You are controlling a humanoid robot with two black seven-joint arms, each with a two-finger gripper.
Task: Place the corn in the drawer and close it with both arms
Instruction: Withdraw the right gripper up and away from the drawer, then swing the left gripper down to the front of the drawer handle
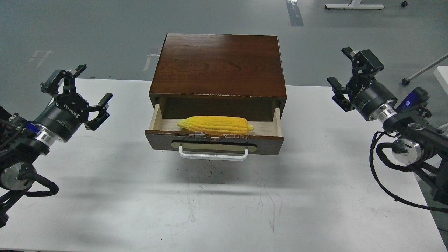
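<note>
L gripper (87,89) hangs above the white table (105,196) at the far left, well apart from the box, fingers spread wide w/ nothing between them. One fingertip (81,68) points up and away, the other (106,98) reaches toward the box side. Black body w/ white lettering, silver wrist ring behind it, black cable looping under the arm near the frame edge.

Centre: dark brown wooden box (218,64) sits on the table, top glossy, front top edge chipped w/ pale flecks. Its drawer (213,140) is pulled partway out toward the camera, pale wood inside. The corn (215,125) lies in the drawer on its side, long axis running left-right, resting just behind the drawer front; tapered end points left, blunter end right. It spans roughly the middle half of the drawer width. White bar handle (213,155) on a beige plate is on the drawer front, no gripper touching it. Scuff marks on the table in front.

R gripper (340,70) hovers at the far right, also well apart from the box, fingers wide open and empty, opening facing left toward the box. Silver ring at the wrist, black cables hanging below the arm.
</note>
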